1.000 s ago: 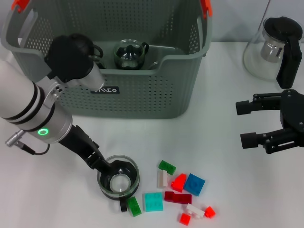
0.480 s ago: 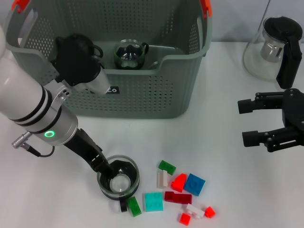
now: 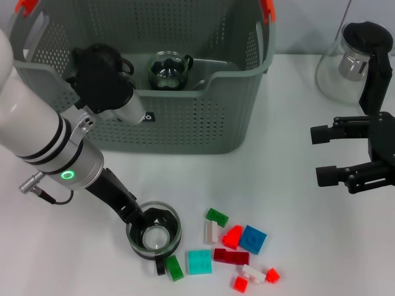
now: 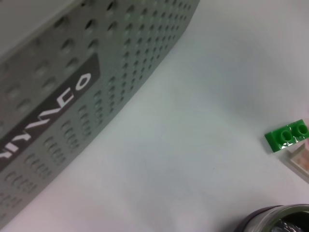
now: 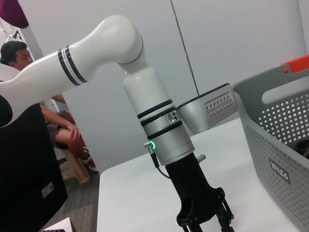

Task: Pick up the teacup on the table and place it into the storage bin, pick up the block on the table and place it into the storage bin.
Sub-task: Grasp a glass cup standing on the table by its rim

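Nearest me, I see loose blocks (image 3: 237,246) scattered on the white worktop (image 3: 296,203). Just left of them sits the teacup (image 3: 154,233), with my left gripper (image 3: 148,227) down at it, one of the fingers (image 3: 137,217) inside its rim; I cannot tell whether they grip. Right gripper (image 3: 326,154) hovers open, holding nothing. Beyond stands the storage bin (image 3: 185,117), another glass cup (image 3: 166,69) inside it.
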{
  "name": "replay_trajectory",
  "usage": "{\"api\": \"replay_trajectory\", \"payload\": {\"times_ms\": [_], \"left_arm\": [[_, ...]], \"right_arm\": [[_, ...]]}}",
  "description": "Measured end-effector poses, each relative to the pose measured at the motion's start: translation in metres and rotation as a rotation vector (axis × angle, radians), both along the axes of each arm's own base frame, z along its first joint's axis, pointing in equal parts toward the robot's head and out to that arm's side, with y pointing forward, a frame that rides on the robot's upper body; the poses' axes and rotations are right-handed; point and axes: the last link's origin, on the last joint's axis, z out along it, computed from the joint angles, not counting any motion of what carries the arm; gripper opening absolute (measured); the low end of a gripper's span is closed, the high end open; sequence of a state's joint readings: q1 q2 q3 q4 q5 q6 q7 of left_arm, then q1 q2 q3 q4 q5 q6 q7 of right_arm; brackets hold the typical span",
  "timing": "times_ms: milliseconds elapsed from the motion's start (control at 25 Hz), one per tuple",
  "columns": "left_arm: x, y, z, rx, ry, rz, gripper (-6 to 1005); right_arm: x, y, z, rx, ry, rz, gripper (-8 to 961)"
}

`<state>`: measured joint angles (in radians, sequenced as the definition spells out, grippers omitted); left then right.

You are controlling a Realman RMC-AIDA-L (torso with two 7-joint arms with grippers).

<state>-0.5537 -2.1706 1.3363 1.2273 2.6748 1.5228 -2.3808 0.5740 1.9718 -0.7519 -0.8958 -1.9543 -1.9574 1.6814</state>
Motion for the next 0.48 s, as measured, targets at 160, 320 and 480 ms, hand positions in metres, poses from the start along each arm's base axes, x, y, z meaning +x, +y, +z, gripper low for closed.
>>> {"api": "replay_trajectory", "payload": {"times_ms": [160, 320, 480], "left_arm": [[0.0006, -0.0006, -0.0019, -0.009, 0.007, -0.006, 613], [0.0015, 0.0005, -0.0022, -0.008, 0.018, -0.007, 488], [0.0031, 0.0002, -0.0025, -0.012, 0.022, -0.01, 377]], "right_arm": [[0.0002, 0.0, 0.0003, 0.0, 0.0, -0.001, 913], [0.0001, 0.0001, 0.0003, 0.0, 0.0, -0.002, 912], [-0.0002, 0.0003, 0.0006, 0.001, 0.0, -0.002, 911]]}}
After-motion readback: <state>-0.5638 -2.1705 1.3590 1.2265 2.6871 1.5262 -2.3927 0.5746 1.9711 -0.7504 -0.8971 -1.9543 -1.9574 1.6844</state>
